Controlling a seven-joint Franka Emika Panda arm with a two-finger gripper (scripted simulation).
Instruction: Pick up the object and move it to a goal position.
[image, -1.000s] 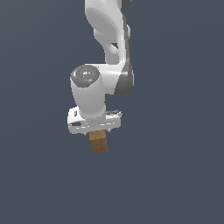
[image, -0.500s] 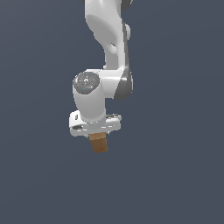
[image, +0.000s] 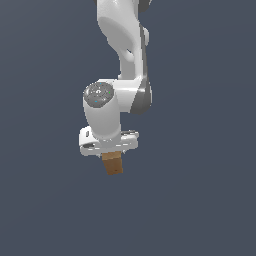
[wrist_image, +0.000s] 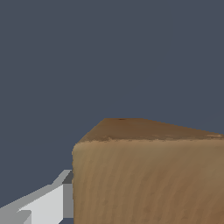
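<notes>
The object is a small brown, wood-textured block. In the exterior view it stands on the ground just below the white hand of my gripper, narrower than the hand. The fingers themselves are hidden behind the block there. In the wrist view the block fills the near part of the picture, very close to the camera, with one grey-white finger pressed against its side. The gripper is shut on the block, which still rests on the ground.
The white arm rises from the hand toward the top of the exterior view. Around it there is only a plain dark grey-blue background; no table, goal marker or other object shows.
The arm has shifted slightly: the wrist joint has turned and the hand sits a little lower over the block. The block has not moved.
</notes>
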